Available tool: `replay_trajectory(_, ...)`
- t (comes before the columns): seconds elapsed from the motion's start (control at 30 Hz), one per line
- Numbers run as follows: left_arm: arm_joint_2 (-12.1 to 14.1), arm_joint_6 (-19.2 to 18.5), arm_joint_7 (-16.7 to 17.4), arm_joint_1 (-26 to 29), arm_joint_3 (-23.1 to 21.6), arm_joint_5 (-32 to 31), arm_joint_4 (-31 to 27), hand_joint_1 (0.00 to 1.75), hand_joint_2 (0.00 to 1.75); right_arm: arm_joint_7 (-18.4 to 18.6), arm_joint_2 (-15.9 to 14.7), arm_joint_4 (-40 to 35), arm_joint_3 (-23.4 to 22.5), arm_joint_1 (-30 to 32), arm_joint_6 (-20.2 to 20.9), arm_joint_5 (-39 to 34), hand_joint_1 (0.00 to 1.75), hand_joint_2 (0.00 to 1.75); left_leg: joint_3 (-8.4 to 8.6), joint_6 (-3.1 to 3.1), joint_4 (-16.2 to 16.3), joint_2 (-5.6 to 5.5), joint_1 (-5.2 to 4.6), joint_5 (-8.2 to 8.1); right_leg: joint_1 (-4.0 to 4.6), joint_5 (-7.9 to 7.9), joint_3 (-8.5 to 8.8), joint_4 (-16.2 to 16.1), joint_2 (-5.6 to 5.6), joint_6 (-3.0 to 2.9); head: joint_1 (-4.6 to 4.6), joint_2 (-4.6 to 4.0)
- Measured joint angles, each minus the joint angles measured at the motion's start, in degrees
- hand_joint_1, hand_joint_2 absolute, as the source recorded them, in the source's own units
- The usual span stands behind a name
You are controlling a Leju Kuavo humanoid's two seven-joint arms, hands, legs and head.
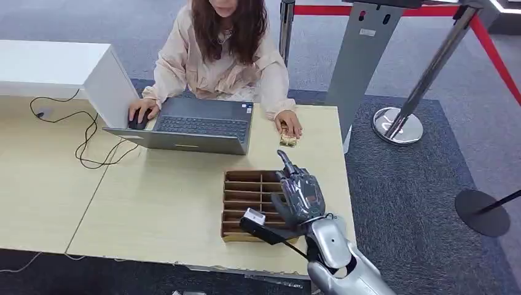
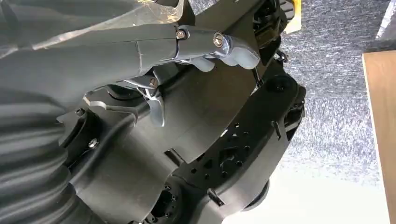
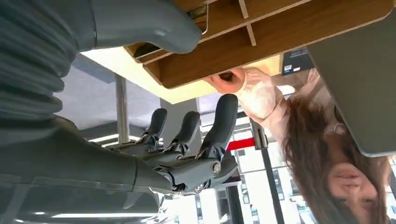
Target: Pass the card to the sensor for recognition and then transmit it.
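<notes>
The right hand (image 1: 299, 195) hovers over the right part of the slotted wooden tray (image 1: 246, 187), fingers partly curled, one pointing toward the far edge of the counter (image 1: 153, 203); it grasps nothing. In the right wrist view its dark jointed fingers (image 3: 224, 121) stand apart from the thick grey thumb (image 3: 149, 23), with the tray's thin brown dividers just beyond. The left hand (image 2: 196, 51) hangs by the robot's dark body, its fingers partly curled around nothing.

The tray sits near the counter's front right corner, a rectangular box of narrow parallel slots. The card (image 1: 287, 140), small and golden-brown, lies flat near the far right edge, under the person's fingertips (image 1: 290, 126). A grey matte laptop (image 1: 196, 126) stands open to its left on the pale wood-grain counter.
</notes>
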Motion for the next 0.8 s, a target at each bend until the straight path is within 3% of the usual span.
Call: replay_trajectory(0.8,0.0,-0.1,-0.7,0.1,0.0,0.0,0.0,0.0,1.75,0.7,0.4,1.5,0.0,-0.4,1.7,-0.7,1.08,1.75,0.02,0.0,0.0,0.0,0.0,0.0,0.0,0.0,0.0,0.0,0.0,0.0,0.0,0.02)
